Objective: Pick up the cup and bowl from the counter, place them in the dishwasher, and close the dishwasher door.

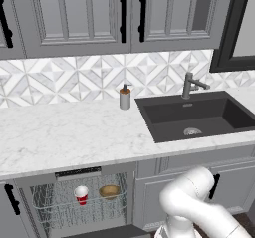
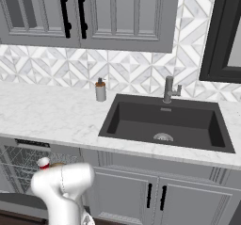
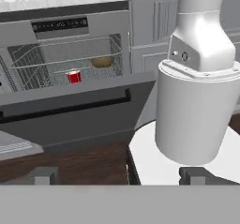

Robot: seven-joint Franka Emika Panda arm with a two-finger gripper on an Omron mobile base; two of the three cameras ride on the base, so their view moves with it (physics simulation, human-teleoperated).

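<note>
Partly raised dishwasher door (image 3: pixel 70 120) blocks low access to rack (image 3: pixel 65 59).

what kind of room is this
A rendered home kitchen, by the look of it: a marble counter with a black sink and faucet, and an open dishwasher underneath.

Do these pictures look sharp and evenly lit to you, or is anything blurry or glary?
Left base view: flat, even light, no glare on the counter. Right base view: much the same. Hand view: softer, and the cup looks tiny and vague.

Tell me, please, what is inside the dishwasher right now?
The cup and the bowl sit side by side in the dishwasher wire rack; its lower part is hidden behind the part-raised door.
</note>
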